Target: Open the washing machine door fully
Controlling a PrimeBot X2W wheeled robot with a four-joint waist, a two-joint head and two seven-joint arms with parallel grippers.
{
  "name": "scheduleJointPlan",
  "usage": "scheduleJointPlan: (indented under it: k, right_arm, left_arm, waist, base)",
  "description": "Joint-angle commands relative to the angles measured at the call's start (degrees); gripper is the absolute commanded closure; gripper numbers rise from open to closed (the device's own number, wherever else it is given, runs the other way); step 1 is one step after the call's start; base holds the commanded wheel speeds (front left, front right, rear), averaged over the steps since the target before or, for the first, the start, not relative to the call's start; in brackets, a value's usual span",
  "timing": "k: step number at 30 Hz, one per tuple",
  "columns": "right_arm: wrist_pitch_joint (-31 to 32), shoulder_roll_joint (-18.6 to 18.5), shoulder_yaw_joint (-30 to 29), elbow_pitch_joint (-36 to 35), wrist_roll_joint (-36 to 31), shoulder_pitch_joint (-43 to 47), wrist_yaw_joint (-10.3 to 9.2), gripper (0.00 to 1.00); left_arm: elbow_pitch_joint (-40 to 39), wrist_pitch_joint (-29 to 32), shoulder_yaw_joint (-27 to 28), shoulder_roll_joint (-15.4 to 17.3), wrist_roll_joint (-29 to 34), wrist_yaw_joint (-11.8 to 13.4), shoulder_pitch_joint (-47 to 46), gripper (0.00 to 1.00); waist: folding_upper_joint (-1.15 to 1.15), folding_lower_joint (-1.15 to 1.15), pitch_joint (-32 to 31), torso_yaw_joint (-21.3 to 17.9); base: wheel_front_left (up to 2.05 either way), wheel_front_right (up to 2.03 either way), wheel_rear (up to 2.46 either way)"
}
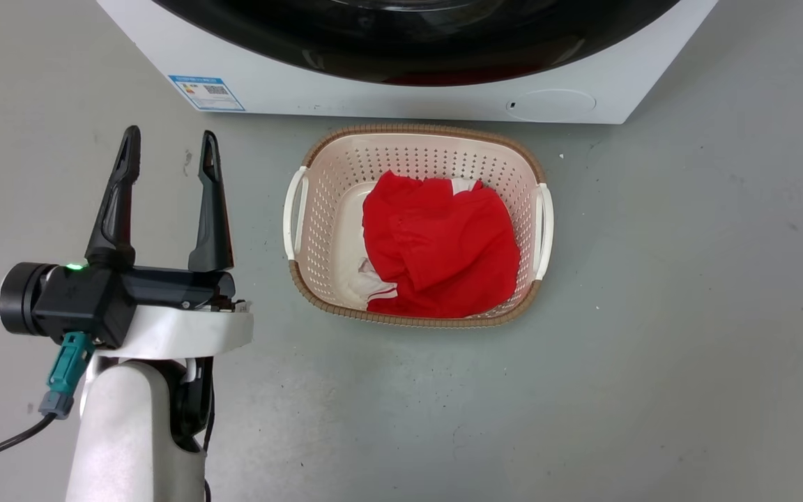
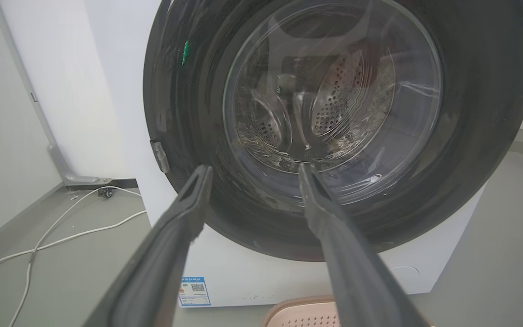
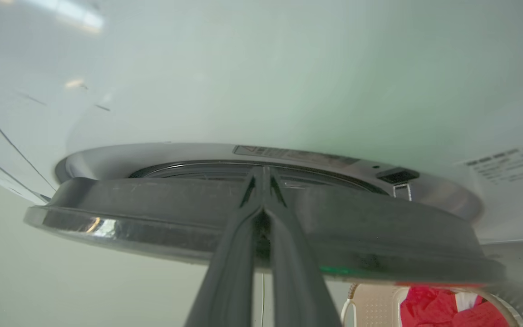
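The machine (image 1: 387, 97) stands white and square before me. My head camera catches its bottom strip, and my left wrist camera takes in most of its front. The door (image 2: 484, 136) sits on that front. From the head it is a black arc at the top edge. From the left wrist it is the whole glossy ring, with the glass bowl and the holed drum behind it. My right wrist camera sees it edge-on, a dark band with a bright rim, standing slightly off the machine's silver ring.

The basket (image 1: 318, 202) rests on the floor just before the machine, with a red garment (image 1: 443, 244) heaped inside. The left wrist camera gets a bit of its rim, and the right wrist camera a corner with the red cloth.

My left pincer (image 1: 169, 139) is at the head view's lower left, its forearm rising from the bottom edge. Its fingers are spread wide, point at the machine, hold nothing and are clear of the door. My right pincer (image 3: 261, 172) has its fingers pressed together, tips at the door's edge. I cannot tell whether they touch it, and I see nothing between them.

A white cable (image 2: 61, 236) trails on the floor beside the machine. A label (image 1: 206, 93) and a round flap (image 1: 551, 104) sit low on the front. A metal hook (image 3: 402, 190) shows in the slit behind the door.
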Motion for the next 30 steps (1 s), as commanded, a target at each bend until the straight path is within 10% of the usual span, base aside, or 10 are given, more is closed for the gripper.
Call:
scheduleJointPlan:
  k: [1,30]
  right_arm:
    - [0.5,0.4,0.0,0.4,0.1,-0.9,0.00,1.00]
    - [32.0,2.8,-0.4,-19.6,9.7,21.4,0.00,1.00]
  left_arm:
    - [-0.2,-0.1,0.1,-0.1,0.1,0.0,-0.8,0.00]
    - [2.3,-0.1,-0.4,-0.1,-0.1,1.5,4.2,0.00]
  waist:
    - [0.00,0.00,0.4,0.1]
    - [0.00,0.00,-9.5,-1.7]
  base:
    - [0.00,0.00,0.00]
    - [0.00,0.00,0.00]
